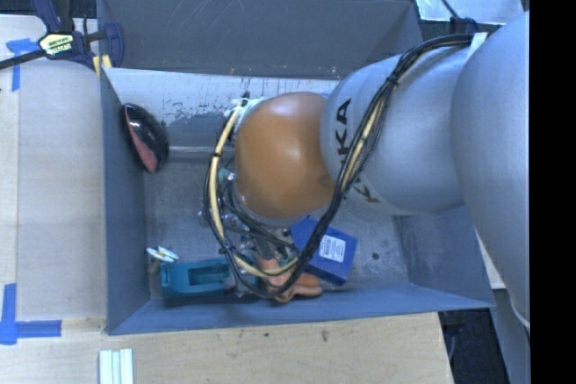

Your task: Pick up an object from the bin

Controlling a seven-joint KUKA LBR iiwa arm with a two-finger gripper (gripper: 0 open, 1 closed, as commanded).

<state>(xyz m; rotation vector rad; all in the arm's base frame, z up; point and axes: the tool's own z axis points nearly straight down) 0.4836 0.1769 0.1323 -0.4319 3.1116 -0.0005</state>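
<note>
– One view, top-down. Where are you in the bin [261, 36]?

– Low over the near wall [360, 306], about mid-width. The orange cover [274, 157] and cable loops [219, 193] sit right over my gripper [256, 263], so I can't tell whether it's open or closed, or whether it has anything.

– What's under you?

– A small cluster along that wall:
  - A teal plastic tool [193, 277] lies just left of the gripper.
  - A tan-orange piece [297, 285] lies just right of it, partly under the cables.
  - A blue box with a white label [331, 249] is beside that, tucked under my arm [405, 139].
  - A small white-green bit [162, 254] sits by the teal tool's left end.
  - A black-and-pink mouse-shaped thing [144, 135] is well apart, up in the far-left corner.

– Why so low, straight down?

– My read is that the cluster hugs the wall, so one side is blocked. A top-down approach is the only clean way in.

– Target and orientation?

– Can't confirm a target. The teal tool and the tan piece are nearest.
  - The teal tool lies flat with its long axis along the near wall, left to right in view, and its right end points under the gripper.
  - What shows of the tan piece runs the same way.
  - The blue box sits skewed, with one corner aimed at the near wall.
</note>
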